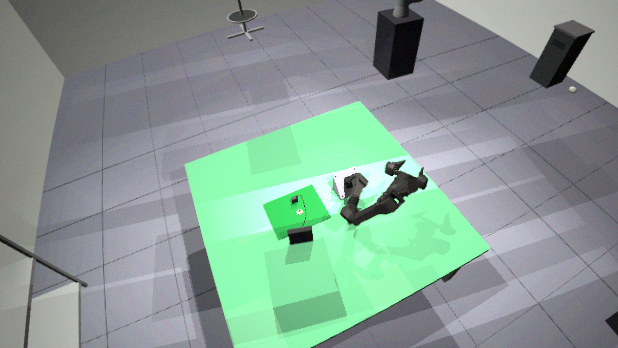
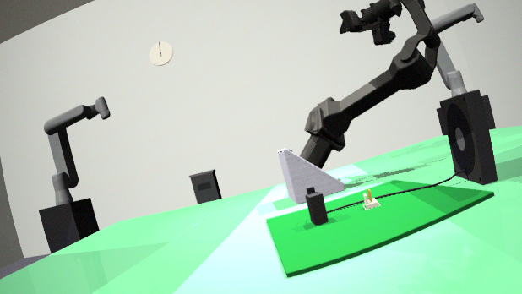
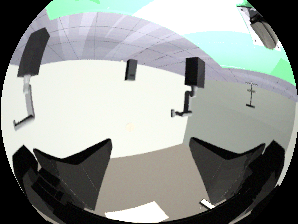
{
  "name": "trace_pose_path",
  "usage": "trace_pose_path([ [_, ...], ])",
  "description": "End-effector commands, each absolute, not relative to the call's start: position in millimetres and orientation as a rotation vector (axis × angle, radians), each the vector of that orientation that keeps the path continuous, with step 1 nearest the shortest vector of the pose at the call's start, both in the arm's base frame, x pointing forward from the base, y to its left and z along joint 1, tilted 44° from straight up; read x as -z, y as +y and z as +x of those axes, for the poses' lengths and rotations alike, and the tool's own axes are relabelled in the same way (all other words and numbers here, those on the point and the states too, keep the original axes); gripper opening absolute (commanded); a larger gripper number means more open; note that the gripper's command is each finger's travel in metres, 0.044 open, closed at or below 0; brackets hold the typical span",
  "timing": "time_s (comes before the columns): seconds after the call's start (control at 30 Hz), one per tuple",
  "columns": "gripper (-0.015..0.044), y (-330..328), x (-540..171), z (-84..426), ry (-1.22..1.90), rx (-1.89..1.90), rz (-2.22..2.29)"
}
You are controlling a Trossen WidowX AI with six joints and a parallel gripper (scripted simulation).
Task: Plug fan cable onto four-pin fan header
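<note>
The fan's black plug (image 1: pixel 294 199) (image 2: pixel 317 209) stands upright on the green board (image 1: pixel 276 212) (image 2: pixel 296 249), apart from the header. The small white four-pin header (image 1: pixel 299 212) (image 2: pixel 371 205) is on the board with its pins bare. The thin black cable (image 1: pixel 305 212) (image 2: pixel 422 187) runs from the plug past the header to the black fan (image 1: pixel 300 235) (image 2: pixel 473 139), which stands upright beside the board. My gripper (image 1: pixel 414 165) (image 3: pixel 151 143) is open and empty, raised high and well away from plug and board. The wrist view shows neither plug nor header.
A white wedge-shaped piece (image 1: pixel 339 189) (image 2: pixel 306 182) stands at the arm's base, near the board's edge. The green table (image 1: pixel 225 175) (image 2: pixel 139 258) carries everything. Dark pedestals (image 1: pixel 395 47) (image 2: pixel 69 224) (image 3: pixel 195 72) with grey arms and a dark cabinet (image 1: pixel 560 55) (image 2: pixel 205 186) stand off the table.
</note>
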State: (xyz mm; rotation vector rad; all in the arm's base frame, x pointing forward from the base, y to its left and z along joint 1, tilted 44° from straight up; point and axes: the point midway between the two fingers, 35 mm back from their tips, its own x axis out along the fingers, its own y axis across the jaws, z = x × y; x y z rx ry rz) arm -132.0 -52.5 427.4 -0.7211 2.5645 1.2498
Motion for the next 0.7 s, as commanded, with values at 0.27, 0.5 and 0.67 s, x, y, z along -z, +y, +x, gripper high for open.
trace_pose_path([
  [0.27,0.044,-128,-400,-144,2.305,-1.317,-1.185],
  [0.5,0.044,-219,-357,-112,1.875,-1.425,-1.67],
  [0.67,0.044,-270,-322,-64,1.522,-1.494,-1.931],
])
